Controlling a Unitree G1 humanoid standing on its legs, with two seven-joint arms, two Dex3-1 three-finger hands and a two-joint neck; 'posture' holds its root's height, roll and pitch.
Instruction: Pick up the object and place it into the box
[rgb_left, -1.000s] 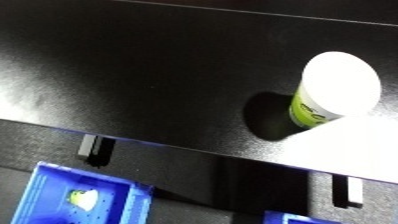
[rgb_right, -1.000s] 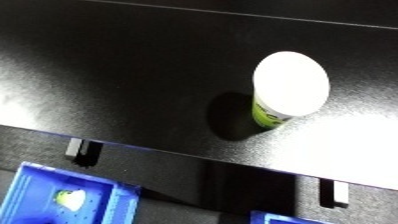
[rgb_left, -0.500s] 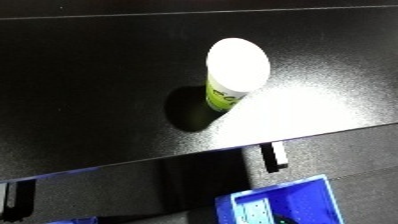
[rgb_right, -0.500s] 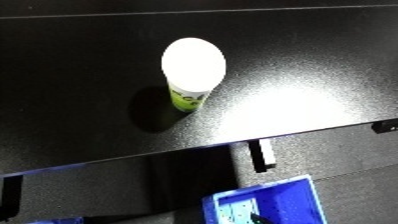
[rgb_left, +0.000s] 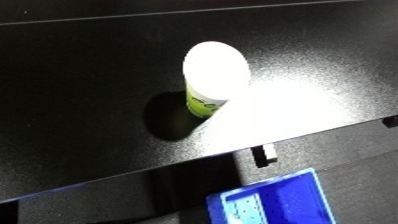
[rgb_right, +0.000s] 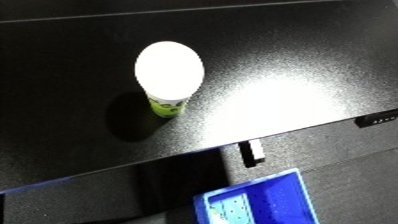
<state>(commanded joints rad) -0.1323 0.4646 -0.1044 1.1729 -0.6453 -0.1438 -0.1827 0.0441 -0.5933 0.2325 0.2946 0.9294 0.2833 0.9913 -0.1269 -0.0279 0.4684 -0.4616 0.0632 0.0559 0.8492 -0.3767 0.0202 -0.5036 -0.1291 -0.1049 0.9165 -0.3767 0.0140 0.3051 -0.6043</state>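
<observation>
One cup on a black desk, one blue bin below its front edge, neither hand in sight.

Left eye view: a single cup (rgb_left: 211, 80) stands on the black desk (rgb_left: 80, 90), near its front edge; glare whitens the top, so only the green-printed lower wall reads, and it may be a lidded tub. With no hand showing, its finger state cannot be told. Right eye view: one blue bin (rgb_right: 259, 202) sits below the desk's front edge, cut off by the frame bottom.

Neither robot hand nor forearm in either view.
</observation>
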